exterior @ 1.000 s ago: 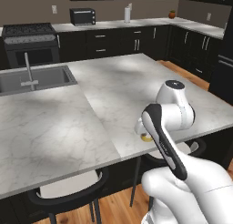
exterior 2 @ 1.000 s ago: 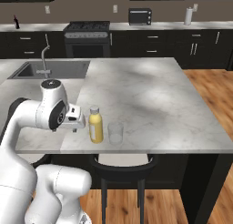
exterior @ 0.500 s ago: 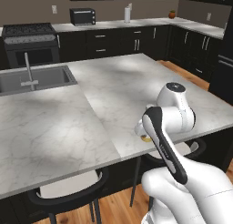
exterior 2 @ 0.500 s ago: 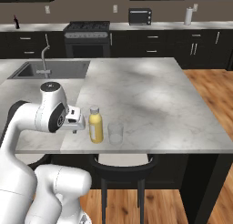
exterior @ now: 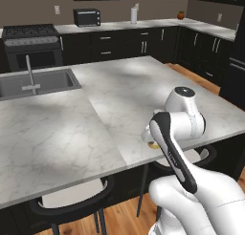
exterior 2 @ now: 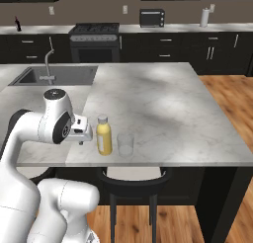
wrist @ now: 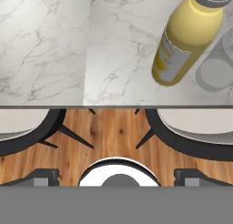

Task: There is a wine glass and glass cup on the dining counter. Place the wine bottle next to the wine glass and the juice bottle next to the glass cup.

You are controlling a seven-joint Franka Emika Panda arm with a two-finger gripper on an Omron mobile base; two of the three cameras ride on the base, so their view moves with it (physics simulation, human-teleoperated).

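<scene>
In the left base view the arm hides most of one yellow juice bottle (exterior: 153, 144) at the marble bench's (exterior: 72, 129) near edge. The right base view shows one white-capped juice bottle (exterior 2: 104, 135) upright just beside one clear glass cup (exterior 2: 125, 144), with the hand (exterior 2: 82, 136) close beside the bottle, holding nothing; its opening I cannot tell. In the hand view, the picture's right edge partly cuts off the glass cup (wrist: 217, 68).

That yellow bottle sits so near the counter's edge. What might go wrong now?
The juice bottle and glass cup stand close together near the dining counter edge, with the end effector right beside the bottle. A sideways brush might tip the bottle into the cup or off the edge, onto the stool below.
</scene>
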